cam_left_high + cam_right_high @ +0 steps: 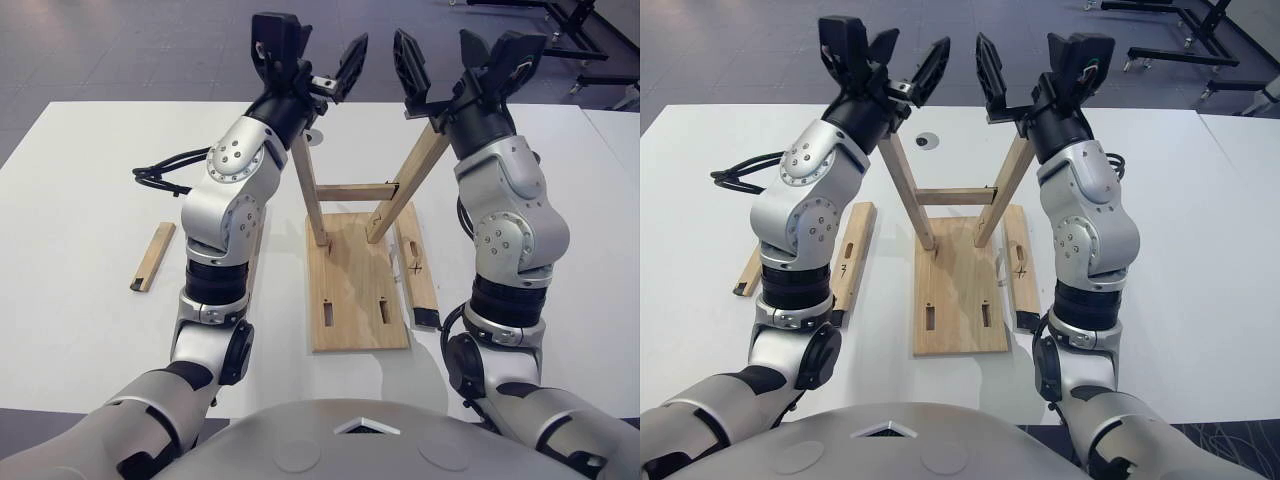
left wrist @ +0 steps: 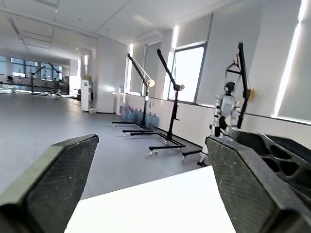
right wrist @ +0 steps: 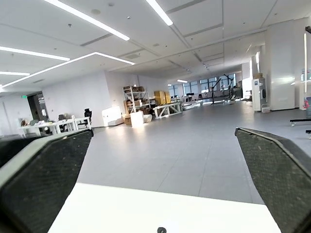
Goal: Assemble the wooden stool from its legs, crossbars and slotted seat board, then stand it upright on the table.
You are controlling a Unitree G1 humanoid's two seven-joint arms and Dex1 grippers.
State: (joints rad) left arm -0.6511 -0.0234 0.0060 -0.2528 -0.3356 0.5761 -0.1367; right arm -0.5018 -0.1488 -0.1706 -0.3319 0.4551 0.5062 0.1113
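a: what could go wrong from here?

b: both pincers are released. the left pincer [image 1: 312,60] and the right pincer [image 1: 460,62] are spread wide with nothing between the pads, raised above the half-built frame. so the left leg [image 1: 305,170] and the right leg [image 1: 416,165] stand on their own at the far end of the seat board [image 1: 350,300], leaning apart and tied only by the crossbar [image 1: 355,191]. i'd judge that a nudge from either wrist could tip them out of their slots.

a: what would cause that nudge?

b: the wrists sit right at the leg tops, so any lowering or inward swing may catch the wood. the seat board also lies flat and unheld on the counter [image 1: 80,200], so it may slide.

a: and the other parts?

b: one slotted piece [image 1: 852,255] lies just beside the board under the left arm, and another [image 1: 1020,262] lies along its opposite edge. a short bar [image 1: 152,257] lies well apart to the left. a forearm coming down could sweep any of them.

a: what can't you make out?

b: the leg tops are behind the wrists, so i can't tell whether robot touches wood there. whether the leg ends are fully seated is too small to judge. the wrist views look past the open pads to the counter's far edge and the room.
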